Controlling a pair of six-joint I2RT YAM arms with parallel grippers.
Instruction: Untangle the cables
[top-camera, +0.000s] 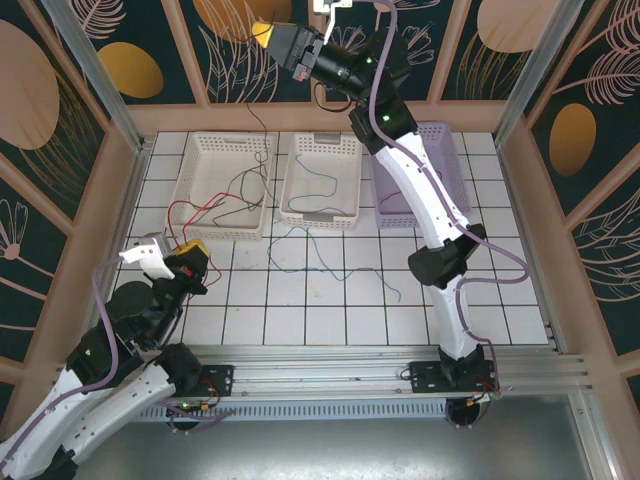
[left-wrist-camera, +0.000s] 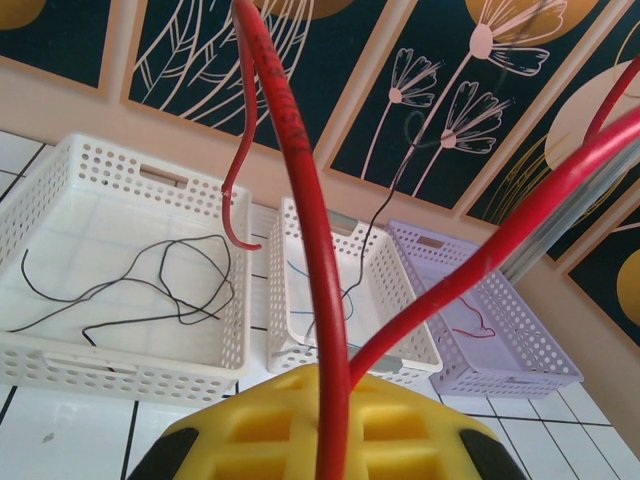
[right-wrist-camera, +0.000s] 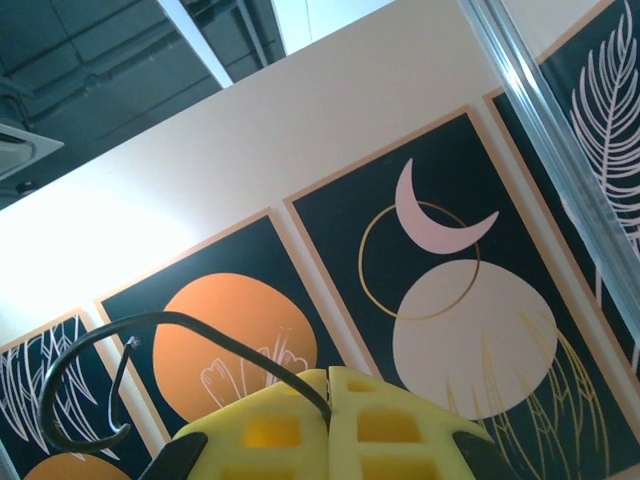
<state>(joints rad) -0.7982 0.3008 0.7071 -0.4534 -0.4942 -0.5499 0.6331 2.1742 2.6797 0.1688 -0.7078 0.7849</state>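
Covering the work area: a table (top-camera: 300, 300) of white square tiles with dark joints, edged by a wooden frame (top-camera: 320, 117) and a metal rail (top-camera: 330, 375) along the near side.

Surround: dark teal wall panels (top-camera: 40, 90) with orange and peach discs, a crescent and leaf outlines. The right wrist view has a cream wall (right-wrist-camera: 250, 150) and a grey ceiling (right-wrist-camera: 100, 80) above them.

Far side of the table, in a row: left basket (top-camera: 222, 232), white; middle basket (top-camera: 322, 222), white; lilac basket (top-camera: 452, 145), partly behind the right arm.

Cables:
- red cable (left-wrist-camera: 300, 200), clamped in the closed left gripper (left-wrist-camera: 320, 420), well above the near left tiles.
- black cable (right-wrist-camera: 90, 340), pinched between the closed yellow pads of the right gripper (right-wrist-camera: 328, 410), raised high before the back wall.
- black loops (left-wrist-camera: 180, 290) in the left basket; whether they belong to the held strand cannot be told.
- blue cable (top-camera: 330, 268), lying across the centre tiles, with another in the middle basket.
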